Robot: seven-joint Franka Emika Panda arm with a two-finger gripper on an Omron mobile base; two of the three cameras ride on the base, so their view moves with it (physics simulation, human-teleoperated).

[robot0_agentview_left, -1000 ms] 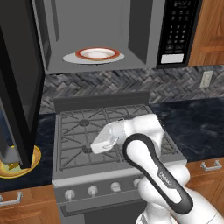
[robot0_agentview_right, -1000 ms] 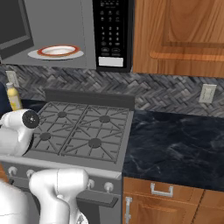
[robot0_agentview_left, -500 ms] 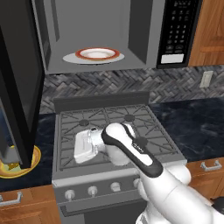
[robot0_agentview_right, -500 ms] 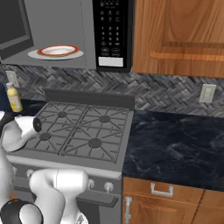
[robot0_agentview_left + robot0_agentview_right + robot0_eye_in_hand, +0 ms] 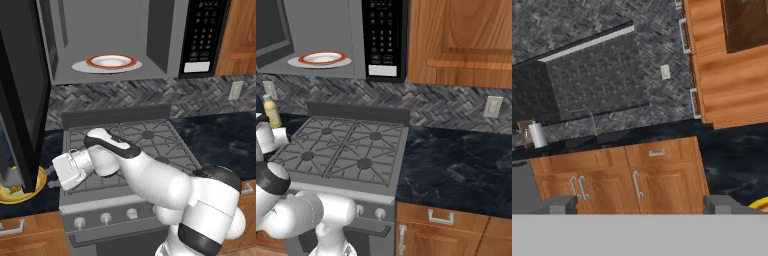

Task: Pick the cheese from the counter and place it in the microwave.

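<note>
At your far left the round yellow-orange dish [image 5: 15, 192] sits on the dark tabletop [image 5: 47, 142] under the microwave [image 5: 115, 40] door, the cheese hidden from you, while the hand's fingers [image 5: 559, 204] stand released, well apart, left of the stove [image 5: 130, 145].

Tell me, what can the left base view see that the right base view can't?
The left base view has the microwave's black door swung open, and a round yellow dish low down beside it. The right base view has a small yellow bottle by the back wall, left of the stove. Both have the open microwave, the red-rimmed plate inside it, the stove, the dark counter and the robot's white arm.
</note>
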